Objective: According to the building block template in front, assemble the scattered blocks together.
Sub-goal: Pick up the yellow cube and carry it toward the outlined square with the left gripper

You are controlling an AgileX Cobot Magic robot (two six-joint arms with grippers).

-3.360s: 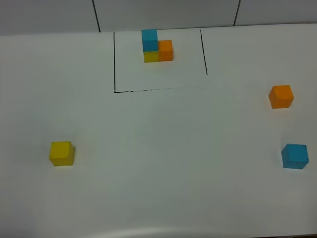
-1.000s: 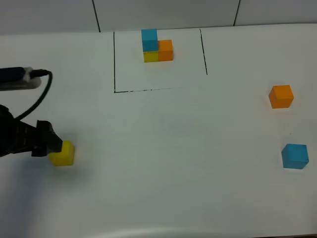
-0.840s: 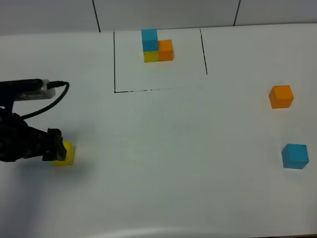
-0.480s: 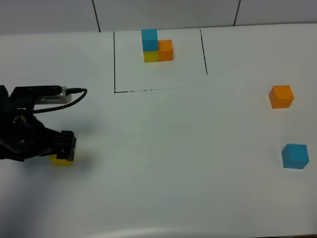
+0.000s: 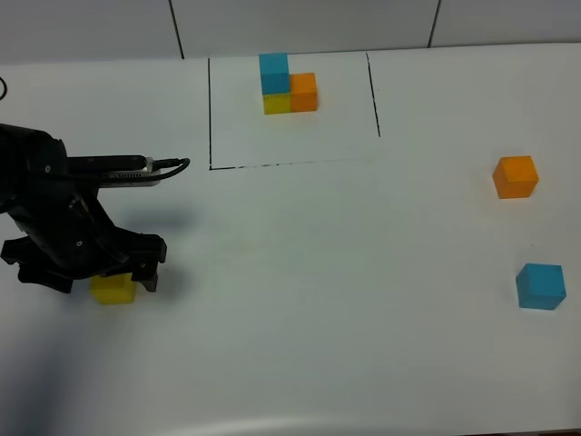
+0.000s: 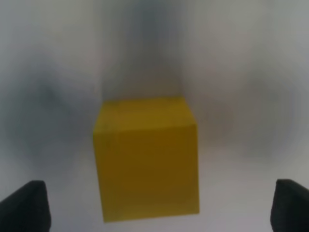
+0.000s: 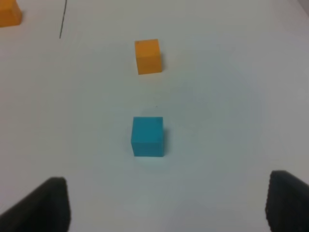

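The building block template point(image 5: 289, 84), blue on yellow with orange beside it, stands at the back inside a black-lined rectangle. Three scattered blocks lie apart on the white table. The yellow cube point(image 5: 113, 290) is at the left, under my left gripper point(image 5: 106, 277), which is open. In the left wrist view the yellow cube point(image 6: 147, 159) sits centred between the two fingertips without touching them. The orange cube point(image 5: 515, 176) and the light blue cube point(image 5: 540, 286) rest at the right. My right gripper point(image 7: 166, 205) is open, short of the blue cube point(image 7: 147, 136) and the orange cube point(image 7: 147, 56).
Black lines point(image 5: 211, 166) mark the template's rectangle on the white table. The left arm's cable point(image 5: 172, 165) trails toward the rectangle's corner. The right arm is outside the exterior view. A corner of the template point(image 7: 8, 13) shows in the right wrist view.
My left arm has come in from the left edge and moved right over the yellow cube, so its open fingers now straddle it. The cubes have not shifted.
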